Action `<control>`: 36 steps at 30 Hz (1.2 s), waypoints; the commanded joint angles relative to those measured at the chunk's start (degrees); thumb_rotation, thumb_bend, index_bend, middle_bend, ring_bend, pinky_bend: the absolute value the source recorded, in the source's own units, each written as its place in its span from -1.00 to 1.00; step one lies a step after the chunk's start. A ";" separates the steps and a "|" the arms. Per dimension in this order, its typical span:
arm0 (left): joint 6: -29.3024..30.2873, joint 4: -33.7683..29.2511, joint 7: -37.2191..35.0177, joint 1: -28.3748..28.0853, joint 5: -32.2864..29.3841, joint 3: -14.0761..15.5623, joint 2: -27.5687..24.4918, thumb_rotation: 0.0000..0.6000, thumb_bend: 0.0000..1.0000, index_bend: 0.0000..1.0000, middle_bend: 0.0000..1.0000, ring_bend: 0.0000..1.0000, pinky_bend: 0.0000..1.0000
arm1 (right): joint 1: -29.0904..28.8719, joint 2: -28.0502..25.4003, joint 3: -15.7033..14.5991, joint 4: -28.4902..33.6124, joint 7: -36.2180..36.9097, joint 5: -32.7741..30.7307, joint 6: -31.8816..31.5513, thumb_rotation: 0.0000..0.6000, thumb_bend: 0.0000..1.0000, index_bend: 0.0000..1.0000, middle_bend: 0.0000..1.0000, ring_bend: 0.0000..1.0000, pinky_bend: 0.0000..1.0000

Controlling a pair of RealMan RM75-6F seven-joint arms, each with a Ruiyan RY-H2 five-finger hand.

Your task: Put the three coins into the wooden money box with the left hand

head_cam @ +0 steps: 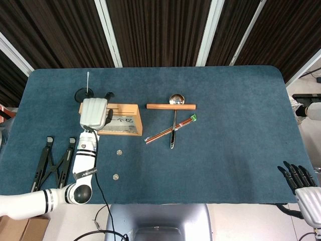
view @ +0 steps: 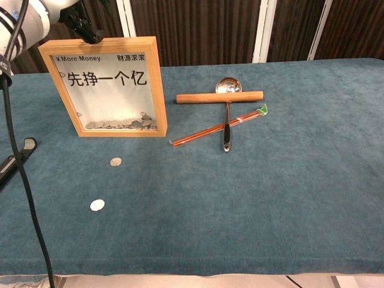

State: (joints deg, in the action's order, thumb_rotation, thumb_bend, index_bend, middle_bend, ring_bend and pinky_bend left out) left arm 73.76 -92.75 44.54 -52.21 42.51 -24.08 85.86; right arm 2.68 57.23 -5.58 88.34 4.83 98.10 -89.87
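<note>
The wooden money box (head_cam: 124, 120) stands upright on the blue table, with coins piled at the bottom behind its clear front (view: 114, 90). My left hand (head_cam: 95, 113) hovers over the box's left top edge; its dark fingertips (view: 81, 27) show just above the frame. Whether it pinches a coin is hidden. Two coins lie loose in front of the box: one near it (head_cam: 119, 152) (view: 116, 161), one closer to the table's front edge (head_cam: 116, 176) (view: 97, 205). My right hand (head_cam: 303, 186) rests off the table's front right corner, fingers apart and empty.
A wooden rod (head_cam: 171, 106), a metal spoon (head_cam: 174, 123) and red chopsticks (head_cam: 169, 129) lie right of the box. A black folding stand (head_cam: 55, 160) lies at the left edge. A black round base with a white stick (head_cam: 85, 93) sits behind the box.
</note>
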 commanded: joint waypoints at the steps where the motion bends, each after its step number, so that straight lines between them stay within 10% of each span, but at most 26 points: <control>1: 1.99 -5.48 -2.97 2.02 4.68 1.90 -1.70 1.00 -0.19 -0.36 1.00 1.00 1.00 | 0.09 0.00 -0.04 -0.15 0.16 0.21 -0.28 1.00 -0.70 -1.00 -1.00 -1.00 -1.00; 8: 5.50 -13.54 -10.39 9.84 18.72 14.23 -1.58 1.00 -0.21 -0.14 1.00 1.00 1.00 | 0.07 0.44 -0.53 -0.15 -1.17 1.33 -0.13 1.00 -0.70 -1.00 -1.00 -1.00 -1.00; 15: 4.14 -1.76 -14.35 13.57 23.43 21.36 7.89 1.00 -0.21 -0.15 1.00 1.00 1.00 | 0.32 0.58 -0.81 -0.31 -1.27 2.23 -0.92 1.00 -0.70 -1.00 -1.00 -1.00 -1.00; 26: -1.80 18.55 -14.41 14.15 20.91 19.60 20.16 1.00 -0.21 -0.14 1.00 1.00 1.00 | 0.53 0.63 -0.83 -0.70 -0.94 2.26 -1.35 1.00 -0.70 -1.00 -1.00 -1.00 -1.00; 36: -4.38 24.03 -12.24 15.15 20.44 18.66 22.39 1.00 -0.22 -0.11 1.00 1.00 1.00 | 0.49 0.71 -0.88 -0.68 -1.17 2.24 -1.14 1.00 -0.70 -1.00 -1.00 -1.00 -1.00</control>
State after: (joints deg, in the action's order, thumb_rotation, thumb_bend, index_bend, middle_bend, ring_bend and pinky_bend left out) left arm 69.63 -68.99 32.13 -37.20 63.02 -5.25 108.10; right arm 3.16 57.93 -6.46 87.67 3.65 100.35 -91.01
